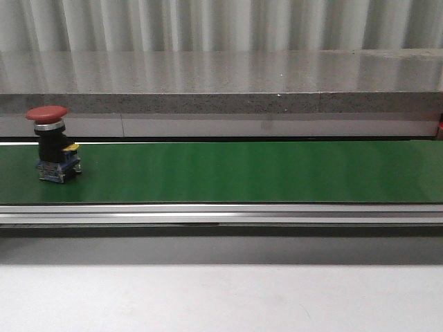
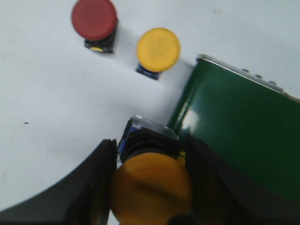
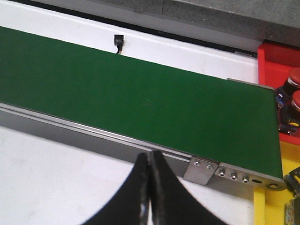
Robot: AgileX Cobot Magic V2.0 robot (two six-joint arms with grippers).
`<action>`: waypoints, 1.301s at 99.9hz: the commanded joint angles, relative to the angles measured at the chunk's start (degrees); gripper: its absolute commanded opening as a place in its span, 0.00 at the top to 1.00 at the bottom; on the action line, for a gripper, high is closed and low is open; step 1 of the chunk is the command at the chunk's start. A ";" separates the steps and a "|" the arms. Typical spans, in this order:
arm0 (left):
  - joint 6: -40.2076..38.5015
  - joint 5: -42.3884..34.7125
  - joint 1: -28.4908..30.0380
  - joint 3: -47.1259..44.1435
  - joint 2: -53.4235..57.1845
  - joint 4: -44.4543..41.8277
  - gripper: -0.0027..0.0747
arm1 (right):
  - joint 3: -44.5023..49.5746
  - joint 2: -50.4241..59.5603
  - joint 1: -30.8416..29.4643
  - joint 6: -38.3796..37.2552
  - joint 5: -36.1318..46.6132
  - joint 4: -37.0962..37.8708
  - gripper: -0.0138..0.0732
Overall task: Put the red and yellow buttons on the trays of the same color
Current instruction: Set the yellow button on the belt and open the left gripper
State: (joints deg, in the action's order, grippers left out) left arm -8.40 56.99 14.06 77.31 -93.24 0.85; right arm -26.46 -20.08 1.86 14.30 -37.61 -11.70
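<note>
The left pincer (image 2: 149, 176) grips a yellow mushroom-head button (image 2: 151, 187) beside the green conveyor belt (image 2: 239, 131); a red button (image 2: 94, 19) and another yellow button (image 2: 158, 49) stand on the white worktop (image 2: 51, 98).

Upright at the left end of the green belt (image 1: 242, 173) in the front view: a red-capped button (image 1: 52, 142) on a black and blue base. In the left wrist view, lower centre, a yellow-capped button (image 2: 151, 185) clamped between black fingers (image 2: 89, 187); at upper left, a red button (image 2: 95, 21) and a yellow button (image 2: 158, 50) standing apart on white. At the right edge of the right wrist view, a red tray (image 3: 272, 61) holding red-capped buttons (image 3: 293, 89), with a yellow tray (image 3: 272, 206) at lower right.
</note>
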 commanded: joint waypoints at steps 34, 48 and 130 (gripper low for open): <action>0.19 1.78 -6.52 1.27 0.00 1.96 0.79 | -1.42 -0.41 0.07 0.52 3.85 -0.24 0.92; 1.90 2.53 -6.52 1.27 -2.48 3.49 0.72 | -1.42 -0.41 0.07 0.52 3.85 -0.24 0.92; 11.33 -9.55 -20.51 1.47 8.87 8.22 0.99 | -1.42 -0.41 0.07 0.52 3.85 -0.24 0.92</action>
State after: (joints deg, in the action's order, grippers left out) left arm 2.22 50.77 -3.88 77.31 -88.36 7.92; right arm -26.46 -20.08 1.86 14.30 -37.61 -11.70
